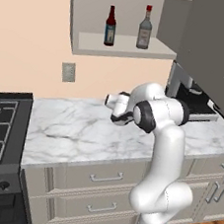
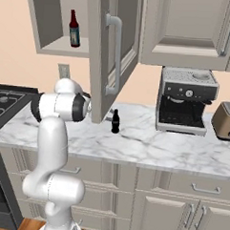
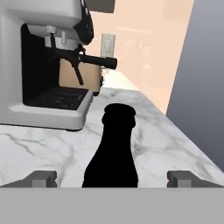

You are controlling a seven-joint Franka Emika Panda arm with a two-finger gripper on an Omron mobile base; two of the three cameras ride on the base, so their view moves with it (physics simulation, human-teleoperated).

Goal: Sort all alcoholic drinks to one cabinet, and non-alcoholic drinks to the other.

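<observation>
A small black cola bottle (image 3: pixel 114 148) stands upright on the marble counter (image 2: pixel 149 142), and it is also seen beside the open door as the cola bottle (image 2: pixel 115 121). My gripper (image 3: pixel 113 178) is open, one fingertip (image 3: pixel 41 178) on each side of the bottle, neither touching it. The open wall cabinet (image 1: pixel 122 46) holds the dark brown-red bottle (image 1: pixel 110 27) and the clear red-capped bottle (image 1: pixel 145 28) on its pale shelf. Its door (image 2: pixel 113 54), with a long bar handle, stands wide open right above the cola bottle. The purple-pink container is out of view.
A coffee machine (image 2: pixel 187 99) stands on the counter just right of the cola bottle, with a toaster (image 2: pixel 226 120) beyond it. A stove (image 1: pixel 0 125) lies at the left. Closed wall cabinets (image 2: pixel 188 30) hang above the machine.
</observation>
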